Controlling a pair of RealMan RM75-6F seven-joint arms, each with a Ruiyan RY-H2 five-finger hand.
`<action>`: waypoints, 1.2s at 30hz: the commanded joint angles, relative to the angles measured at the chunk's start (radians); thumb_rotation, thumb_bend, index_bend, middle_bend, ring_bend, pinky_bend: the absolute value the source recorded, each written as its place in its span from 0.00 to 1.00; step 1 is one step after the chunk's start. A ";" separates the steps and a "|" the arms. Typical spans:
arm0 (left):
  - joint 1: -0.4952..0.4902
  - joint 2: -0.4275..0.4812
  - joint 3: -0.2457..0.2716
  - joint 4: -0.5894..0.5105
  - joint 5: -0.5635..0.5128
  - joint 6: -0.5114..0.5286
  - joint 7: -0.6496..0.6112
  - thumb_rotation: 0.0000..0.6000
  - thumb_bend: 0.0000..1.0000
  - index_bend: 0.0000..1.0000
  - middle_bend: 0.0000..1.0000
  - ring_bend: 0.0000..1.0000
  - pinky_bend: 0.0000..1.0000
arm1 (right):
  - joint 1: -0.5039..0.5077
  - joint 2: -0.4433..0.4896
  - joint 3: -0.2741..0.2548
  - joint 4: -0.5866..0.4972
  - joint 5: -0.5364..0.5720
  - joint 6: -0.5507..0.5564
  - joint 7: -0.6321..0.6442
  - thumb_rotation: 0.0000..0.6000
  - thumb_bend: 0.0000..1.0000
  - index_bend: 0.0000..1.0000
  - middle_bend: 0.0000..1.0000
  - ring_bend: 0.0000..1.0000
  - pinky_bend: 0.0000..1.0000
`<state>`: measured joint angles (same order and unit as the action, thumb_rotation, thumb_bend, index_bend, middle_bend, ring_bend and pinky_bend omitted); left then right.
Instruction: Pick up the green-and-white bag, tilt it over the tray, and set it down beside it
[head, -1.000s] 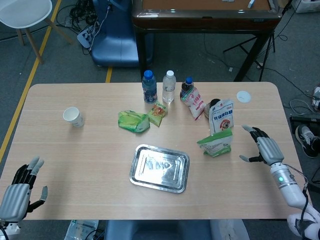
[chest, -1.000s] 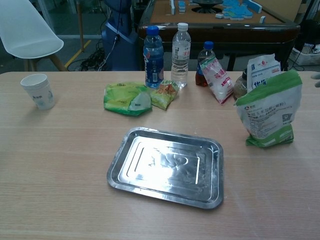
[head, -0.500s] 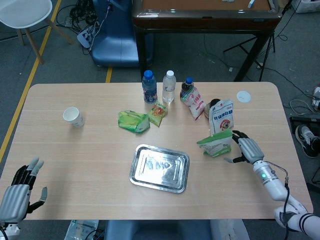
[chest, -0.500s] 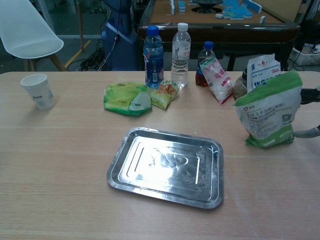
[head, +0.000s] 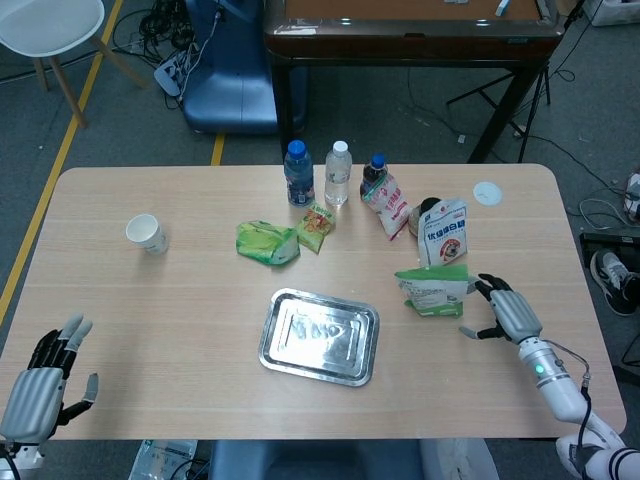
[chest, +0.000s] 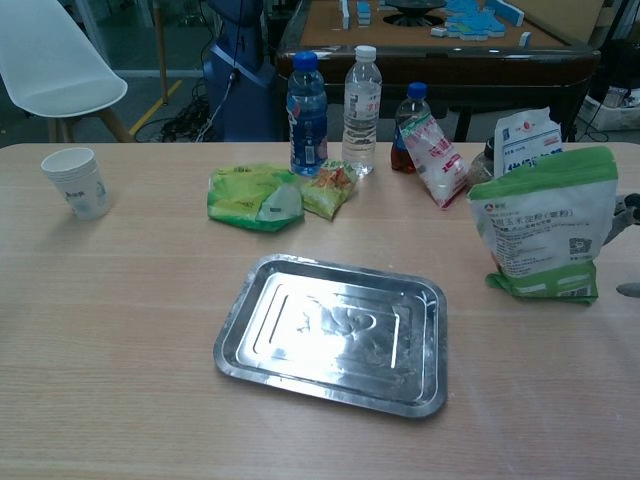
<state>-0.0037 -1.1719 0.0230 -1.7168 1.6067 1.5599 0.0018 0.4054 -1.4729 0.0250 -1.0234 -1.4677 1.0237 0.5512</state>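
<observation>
The green-and-white bag (head: 435, 288) stands upright on the table, just right of the empty metal tray (head: 320, 337). In the chest view the bag (chest: 545, 225) faces the camera beside the tray (chest: 335, 330). My right hand (head: 505, 312) sits close against the bag's right side with fingers spread toward it and nothing held; I cannot tell whether it touches the bag. Only its fingertips (chest: 628, 212) show at the chest view's right edge. My left hand (head: 40, 385) hangs at the near left table edge, fingers apart and empty.
Behind the bag stand a white-and-blue pouch (head: 444, 230), a dark jar (head: 424, 213) and three bottles (head: 338, 173). Green snack packs (head: 268, 242) lie beyond the tray. A paper cup (head: 146, 233) is at the left, a white lid (head: 487, 193) at the far right.
My right hand came in from the right to the bag's side, then eased slightly back toward me. The bag turned a little and shifted slightly right. My left hand stayed still.
</observation>
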 joint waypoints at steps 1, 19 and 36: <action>0.000 -0.001 0.001 0.000 0.000 0.000 0.000 1.00 0.47 0.01 0.00 0.06 0.02 | 0.003 -0.024 0.016 0.023 0.025 -0.016 -0.010 1.00 0.08 0.19 0.31 0.10 0.09; 0.006 -0.001 0.001 0.015 -0.014 0.002 -0.015 1.00 0.47 0.01 0.00 0.06 0.02 | 0.071 -0.164 0.053 0.101 0.047 -0.073 -0.071 1.00 0.09 0.19 0.30 0.10 0.09; 0.002 -0.009 -0.001 0.020 -0.017 -0.005 -0.017 1.00 0.48 0.01 0.00 0.06 0.02 | 0.066 -0.275 0.048 0.249 0.015 -0.001 0.000 1.00 0.41 0.40 0.40 0.24 0.26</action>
<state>-0.0018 -1.1813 0.0219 -1.6964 1.5901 1.5552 -0.0149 0.4757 -1.7418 0.0738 -0.7809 -1.4476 1.0137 0.5429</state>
